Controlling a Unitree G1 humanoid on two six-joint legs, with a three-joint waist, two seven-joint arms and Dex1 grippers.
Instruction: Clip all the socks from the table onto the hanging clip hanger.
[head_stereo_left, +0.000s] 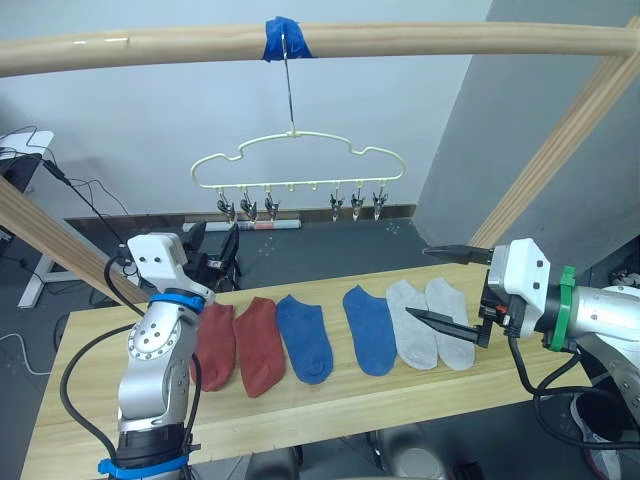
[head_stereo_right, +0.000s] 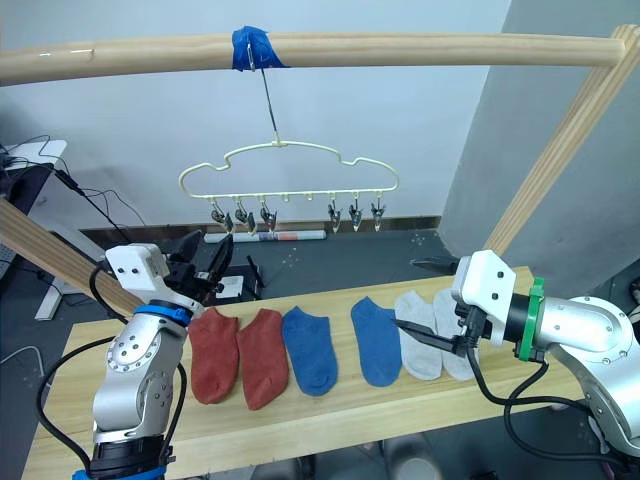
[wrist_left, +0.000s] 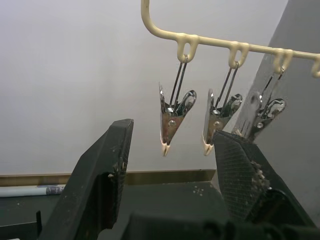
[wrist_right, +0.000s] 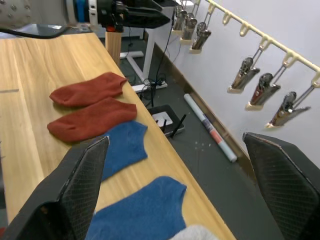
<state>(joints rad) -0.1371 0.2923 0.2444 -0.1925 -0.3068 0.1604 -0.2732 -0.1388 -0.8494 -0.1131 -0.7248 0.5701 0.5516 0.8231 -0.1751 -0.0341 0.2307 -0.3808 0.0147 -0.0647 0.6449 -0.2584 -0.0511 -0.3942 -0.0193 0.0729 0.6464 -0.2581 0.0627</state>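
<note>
Meanwhile, six socks (head_stereo_left: 330, 335) are lying on the table (head_stereo_left: 330, 405); none clipped.
Both grippers, left (head_stereo_left: 222, 252) and right (head_stereo_left: 440, 286), are gaping empty; hanger (head_stereo_left: 297, 163) is dangling above.

From the robot's head, the two eye cameras are looking forward and down over the table (head_stereo_left: 300, 405), taking in the row of socks (head_stereo_left: 330, 335) and the clip hanger (head_stereo_left: 297, 165) dangling from the pole (head_stereo_left: 400, 40) farther back. The left wrist camera is sitting close under the hanger, peering up between its fingers (wrist_left: 102, 170) at three clips (wrist_left: 172, 117) against the wall. The right wrist camera is looking along the tabletop across the red and blue socks, sharing the hanger's clips with the other views.
</note>
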